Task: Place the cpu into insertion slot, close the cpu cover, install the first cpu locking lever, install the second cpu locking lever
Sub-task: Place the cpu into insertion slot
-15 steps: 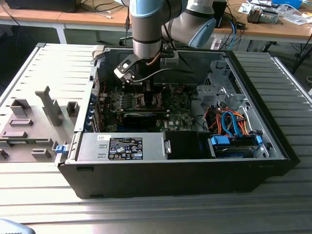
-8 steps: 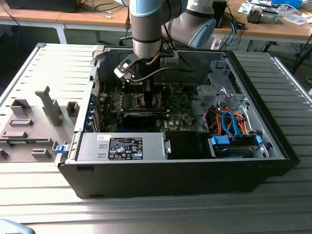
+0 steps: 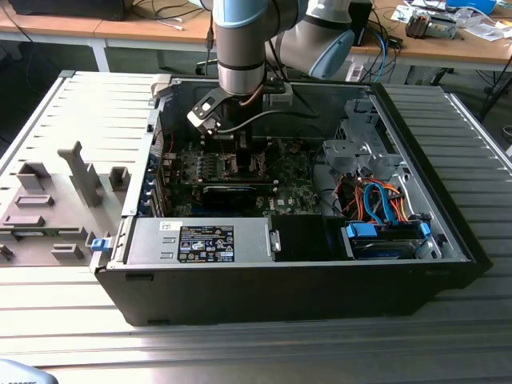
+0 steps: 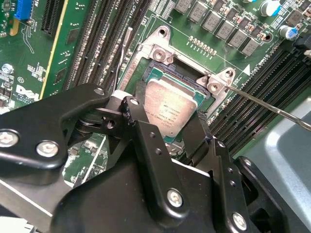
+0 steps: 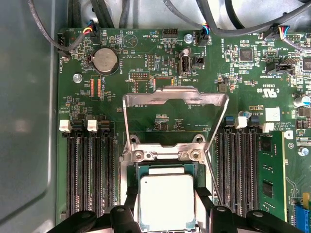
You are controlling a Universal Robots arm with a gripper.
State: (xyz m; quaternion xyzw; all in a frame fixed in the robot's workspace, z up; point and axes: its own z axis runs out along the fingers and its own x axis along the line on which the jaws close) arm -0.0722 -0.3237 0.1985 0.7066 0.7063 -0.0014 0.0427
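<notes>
Cpu (image 5: 166, 200) top is dull, matt grey metal; cpu cover (image 5: 175, 95) is thin, bare sheet metal, bright and smooth; motherboard (image 5: 121, 48) is glossy green laminate with black plastic memory slots (image 5: 90, 170).

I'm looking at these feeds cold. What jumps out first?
The silver chip sits at the socket in the middle of the green board, with the gripper closed on two opposite edges. Beside the socket in the first wrist view, the metal cover stands flipped open. In the exterior view, the arm reaches down into an open computer case.
</notes>
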